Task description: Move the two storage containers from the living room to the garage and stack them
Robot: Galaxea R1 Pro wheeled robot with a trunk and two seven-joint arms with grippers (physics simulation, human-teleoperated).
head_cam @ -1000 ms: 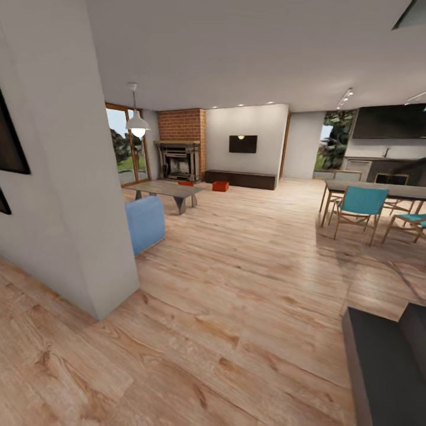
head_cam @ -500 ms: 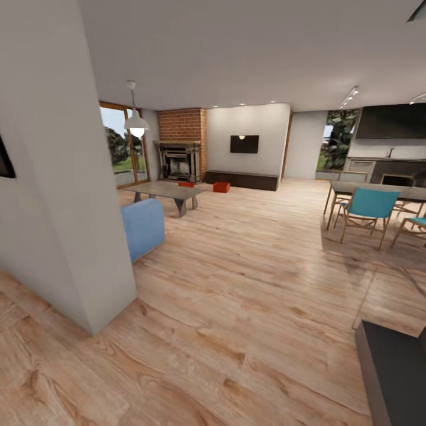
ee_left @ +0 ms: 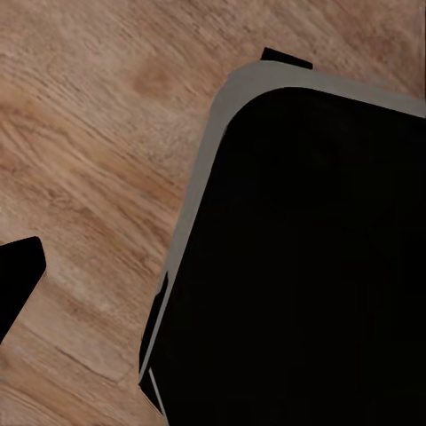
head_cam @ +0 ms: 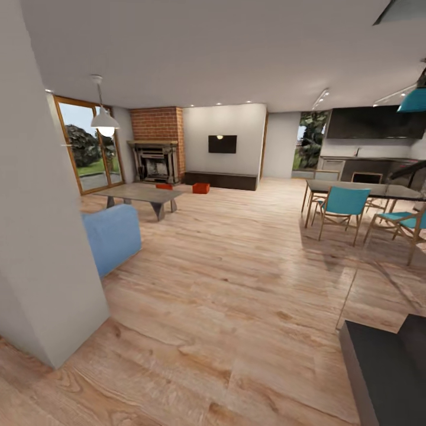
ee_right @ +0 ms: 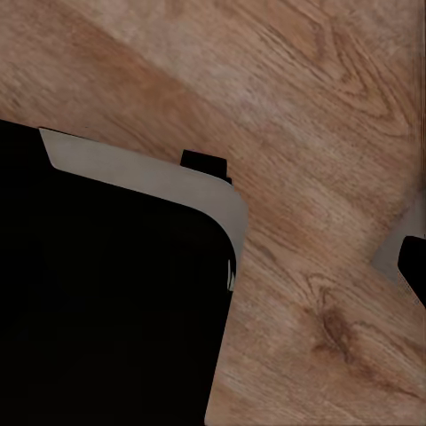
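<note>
far off, two small orange-red storage containers (head_cam: 200,188) near the fireplace (head_cam: 155,161)

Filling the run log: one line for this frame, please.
phase: in transit, living room | storage containers: far end, on wood floor near fireplace | held: nothing seen | tools: state unclear

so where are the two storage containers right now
In the head view, far across the room on the wood floor: one storage container sits left of centre in front of the long low cabinet; the other peeks out behind the coffee table, near the brick fireplace.
</note>
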